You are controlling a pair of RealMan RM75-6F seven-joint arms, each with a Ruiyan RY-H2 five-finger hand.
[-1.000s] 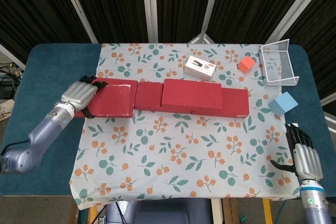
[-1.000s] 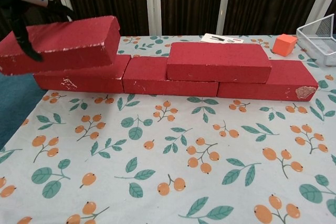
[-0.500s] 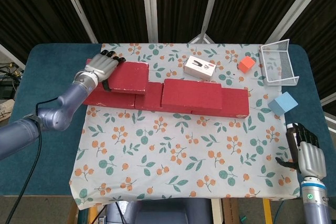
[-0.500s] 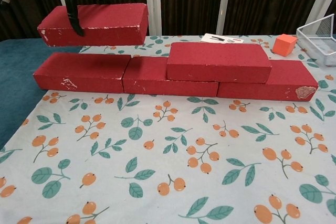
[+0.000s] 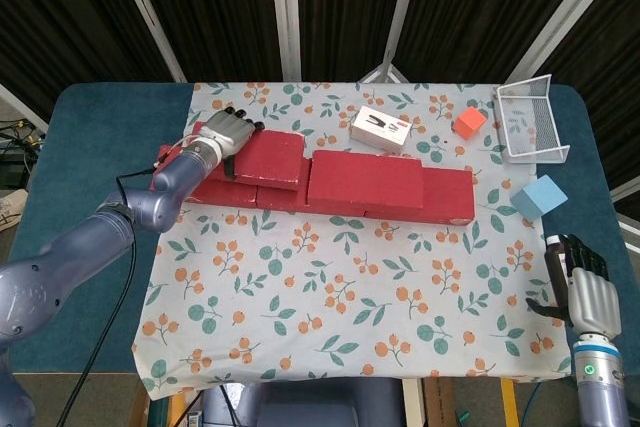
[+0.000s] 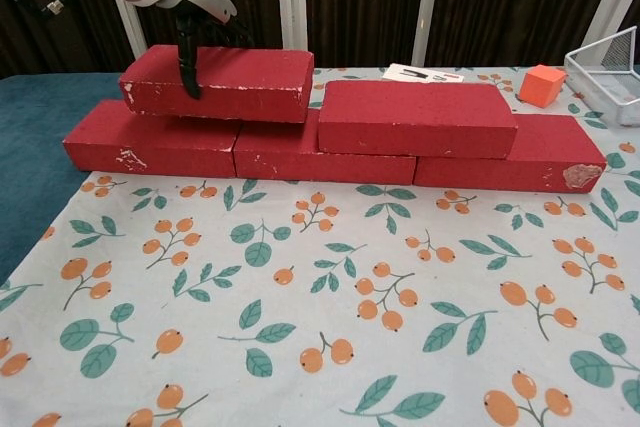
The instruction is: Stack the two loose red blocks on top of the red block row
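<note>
A row of red blocks (image 5: 440, 197) (image 6: 300, 152) lies across the middle of the flowered cloth. One red block (image 5: 365, 182) (image 6: 415, 117) sits on top of the row, right of centre. My left hand (image 5: 225, 132) (image 6: 195, 22) grips a second red block (image 5: 265, 159) (image 6: 225, 82) from above and holds it on or just over the left part of the row, beside the stacked one. My right hand (image 5: 582, 292) is low at the table's near right corner, fingers curled, holding nothing.
A white card box (image 5: 381, 129) lies behind the row. An orange cube (image 5: 468, 123) (image 6: 542, 85) and a white wire basket (image 5: 530, 122) (image 6: 605, 62) stand at the back right. A light blue cube (image 5: 539, 196) sits right of the row.
My left hand carried the red block from the row's left end, lifted it, moved it right and lowered it onto the row next to the stacked block. The right hand shifted slightly to the right.
</note>
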